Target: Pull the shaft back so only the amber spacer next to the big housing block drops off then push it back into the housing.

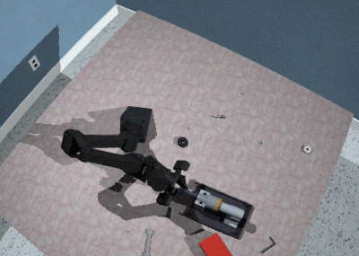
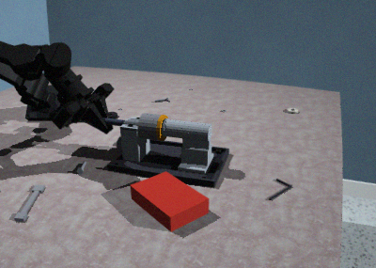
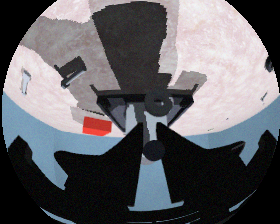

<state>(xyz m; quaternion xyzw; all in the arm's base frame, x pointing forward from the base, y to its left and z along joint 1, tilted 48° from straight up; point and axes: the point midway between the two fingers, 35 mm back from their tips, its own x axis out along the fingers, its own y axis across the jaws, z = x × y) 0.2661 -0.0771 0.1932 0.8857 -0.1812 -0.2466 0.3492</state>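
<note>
My gripper (image 1: 180, 186) (image 2: 108, 124) (image 3: 149, 126) is shut on the dark shaft (image 1: 188, 191) (image 2: 116, 121), left of the fixture; the shaft's round end (image 3: 153, 150) shows between the fingers in the wrist view. The shaft runs into a grey support (image 2: 133, 142). The amber spacer (image 1: 218, 205) (image 2: 160, 127) is a thin ring, still in line between a wider grey cylinder (image 2: 148, 123) and the long grey housing (image 1: 231, 210) (image 2: 189, 128). Any gap at the spacer is too small to tell, and the shaft inside is hidden.
A dark tray (image 1: 246, 222) (image 2: 222, 166) carries the fixture. A red block (image 1: 215, 244) (image 2: 169, 197) (image 3: 97, 125) lies in front of it. A grey bar tool (image 2: 29, 203), a hex key (image 2: 282, 189), a black ring (image 1: 182, 139) and a pale ring (image 1: 304, 149) lie around.
</note>
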